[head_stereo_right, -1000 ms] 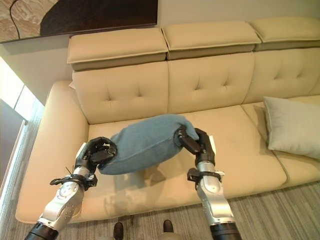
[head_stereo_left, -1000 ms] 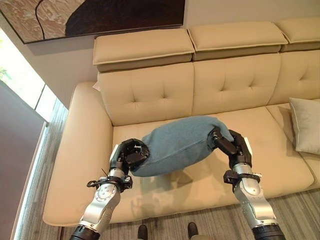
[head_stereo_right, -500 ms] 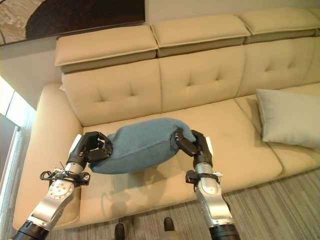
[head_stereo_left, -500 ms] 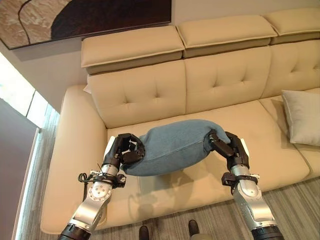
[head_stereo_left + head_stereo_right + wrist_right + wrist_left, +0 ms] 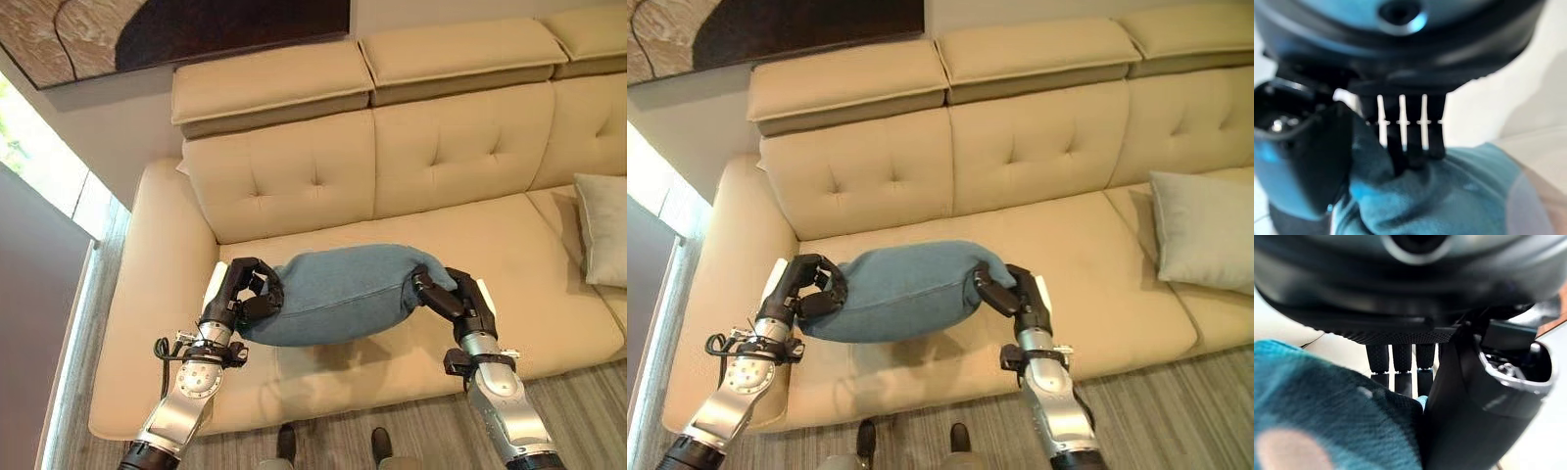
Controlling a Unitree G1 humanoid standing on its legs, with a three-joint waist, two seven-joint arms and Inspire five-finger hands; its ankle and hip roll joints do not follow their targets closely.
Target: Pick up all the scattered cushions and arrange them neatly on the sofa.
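A long blue cushion point(image 5: 338, 294) hangs level above the cream sofa's seat point(image 5: 529, 255), held between both hands. My left hand point(image 5: 247, 293) is shut on its left end, fingers and thumb curled into the cloth point(image 5: 1327, 411). My right hand point(image 5: 453, 299) is shut on its right end, pinching a fold of the blue fabric point(image 5: 1440, 196). A pale grey cushion point(image 5: 1200, 230) lies on the seat at the far right.
The sofa's tufted backrest point(image 5: 372, 162) and headrests point(image 5: 269, 83) rise behind the cushion. Its wide left armrest point(image 5: 152, 294) is close to my left hand. A dark framed picture point(image 5: 176, 29) hangs on the wall. Striped floor point(image 5: 588, 392) lies before the sofa, with a person's shoes point(image 5: 333, 443) there.
The camera has shifted. The blue cushion has come down a little toward the seat and now hangs more level, still gripped at both ends.
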